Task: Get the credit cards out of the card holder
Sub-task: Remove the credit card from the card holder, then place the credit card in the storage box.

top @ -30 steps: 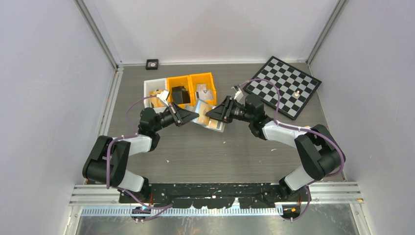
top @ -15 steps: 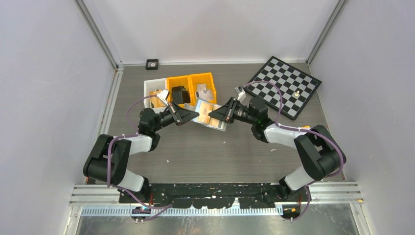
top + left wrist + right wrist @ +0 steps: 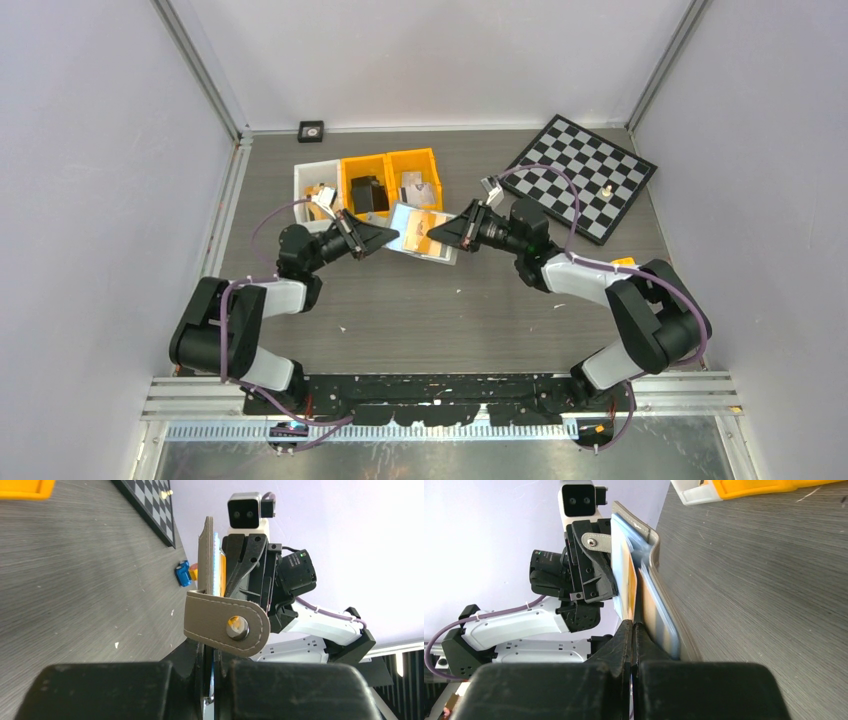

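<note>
The card holder (image 3: pixel 420 232) is held in the air between my two grippers, above the table in front of the bins. In the left wrist view it is edge-on, grey with a stitched snap tab (image 3: pixel 227 625). My left gripper (image 3: pixel 214 661) is shut on the holder's end below that tab, and also shows in the top view (image 3: pixel 385 238). My right gripper (image 3: pixel 633 630), in the top view (image 3: pixel 437 235), is shut on the edge of the tan-brown card (image 3: pixel 629 582) sticking out of the holder (image 3: pixel 651 540). A pale blue card (image 3: pixel 663 622) lies beside it in the holder.
A white bin (image 3: pixel 312 178) and two orange bins (image 3: pixel 395 160) with small parts stand just behind the holder. A chessboard (image 3: pixel 580 175) lies at the back right. A small blue and orange object (image 3: pixel 183 574) sits by the right arm. A small black square (image 3: pixel 311 130) is at the back wall.
Both grippers and the holder are in about the same place. The holder now lies flatter in the top view. The left grip is unchanged; the right gripper has closed on the card.
</note>
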Motion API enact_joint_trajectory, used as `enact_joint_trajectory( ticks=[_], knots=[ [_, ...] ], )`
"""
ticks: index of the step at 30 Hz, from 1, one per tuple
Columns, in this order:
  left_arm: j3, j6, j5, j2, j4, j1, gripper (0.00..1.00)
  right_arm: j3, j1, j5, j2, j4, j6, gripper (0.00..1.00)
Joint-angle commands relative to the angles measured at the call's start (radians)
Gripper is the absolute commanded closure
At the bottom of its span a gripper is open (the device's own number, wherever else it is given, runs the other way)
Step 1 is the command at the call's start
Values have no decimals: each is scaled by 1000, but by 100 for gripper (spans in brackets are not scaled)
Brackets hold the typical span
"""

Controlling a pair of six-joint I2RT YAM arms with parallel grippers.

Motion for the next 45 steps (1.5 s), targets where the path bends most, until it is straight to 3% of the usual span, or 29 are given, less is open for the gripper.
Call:
enact_joint_trajectory(
  ticks=[1,6,9,18,23,29,37,45],
  knots=[
    [-16,6,-20,-48,62,35,95,11,-20,11,-19,3,-16,99],
    [-22,21,-22,-56,51,51,95,16,-20,13,-36,-26,-32,100],
    [-23,72,-28,-84,-48,76,100,19,-20,24,-65,-68,-59,100],
    [26,385,-202,-343,-690,100,100,63,-20,110,-198,-310,-207,100],
    [70,537,-361,-464,-970,100,100,176,3,146,-169,-432,-251,100],
    [93,625,-510,-563,-1123,100,100,354,67,194,-28,-538,-300,99],
    [107,603,-518,-484,-1199,100,100,703,134,237,245,-648,-326,100],
    [57,619,-622,-557,-1236,100,100,1108,198,249,577,-737,-327,100]
  ],
)
